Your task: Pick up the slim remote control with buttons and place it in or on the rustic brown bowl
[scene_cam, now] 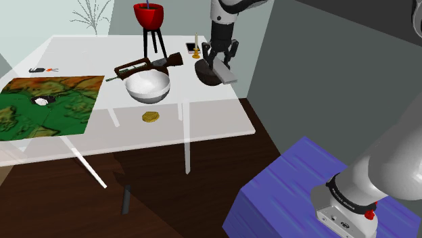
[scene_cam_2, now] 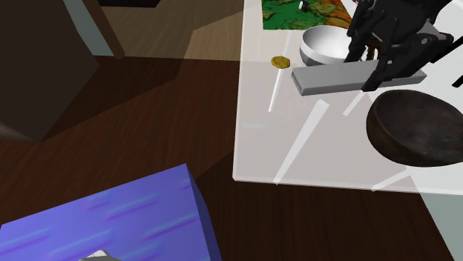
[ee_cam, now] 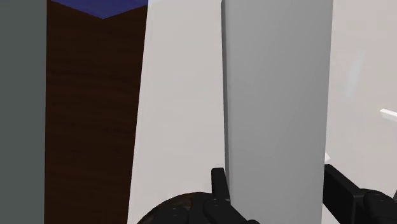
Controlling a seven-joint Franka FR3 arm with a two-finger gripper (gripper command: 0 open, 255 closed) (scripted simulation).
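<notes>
Wrist view, Kim: what's it holding?

Kim: It's a flat slim grey remote slab (ee_cam: pixel 277 89), no buttons visible from here. The all-black 2-finger gripper (ee_cam: pixel 277 178) clamps it, fingers (ee_cam: pixel 219 188) set narrow, tight on both long edges.

Me: Where's it sit?

Kim: Off the white table (scene_cam_2: pixel 297 148), level, just beside the dark brown round bowl (scene_cam_2: pixel 419 130). It's gripped toward 1 end, so the long end sticks out over bare tabletop.

Me: Why that high?

Kim: My guess is to clear the rim. It needs shifting over the bowl before release.

The remote (scene_cam_2: pixel 334 78) is plain grey, the bowl (scene_cam_2: pixel 419 127) dark brown (mottled).
</notes>
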